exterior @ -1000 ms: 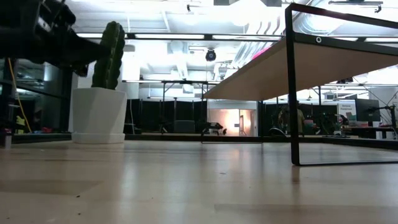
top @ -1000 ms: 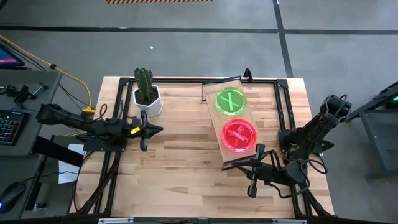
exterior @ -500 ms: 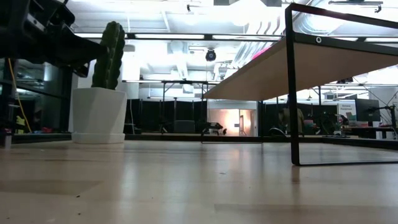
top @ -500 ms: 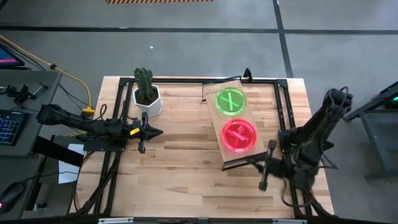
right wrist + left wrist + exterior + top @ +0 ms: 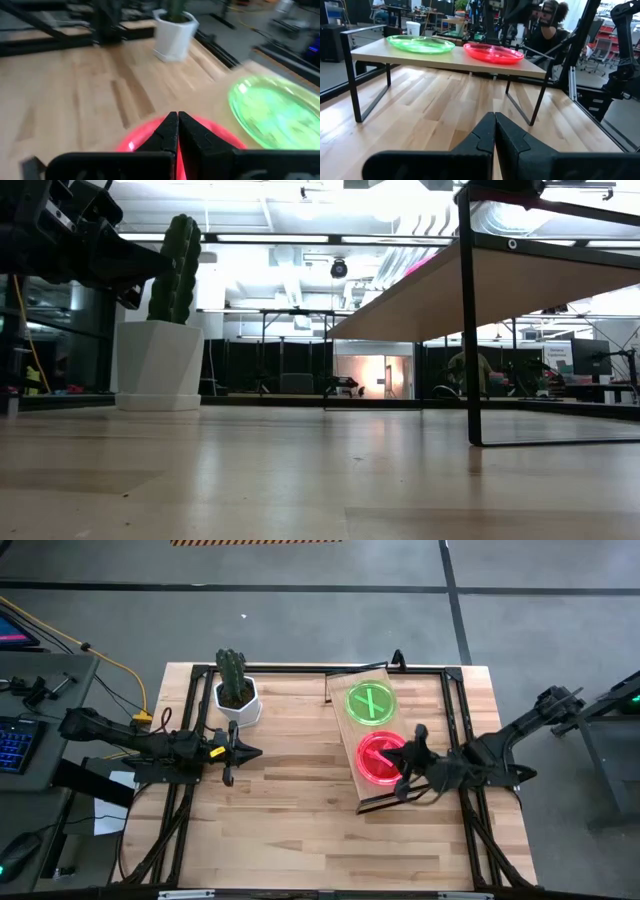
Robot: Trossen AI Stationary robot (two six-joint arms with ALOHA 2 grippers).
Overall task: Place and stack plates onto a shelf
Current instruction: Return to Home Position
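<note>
My right gripper (image 5: 408, 762), fingers pressed together and empty, reaches in from the right over the right edge of the pink plate (image 5: 385, 757) on the shelf's (image 5: 445, 59) near half. The green plate (image 5: 371, 703) lies on the far half. Half a second ago that gripper hung off the shelf's near end. My left gripper (image 5: 232, 752), pinched together too, hasn't moved.

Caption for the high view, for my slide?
Green plate and pink plate on the shelf; right end effector over the pink; left end effector near the cactus.
</note>
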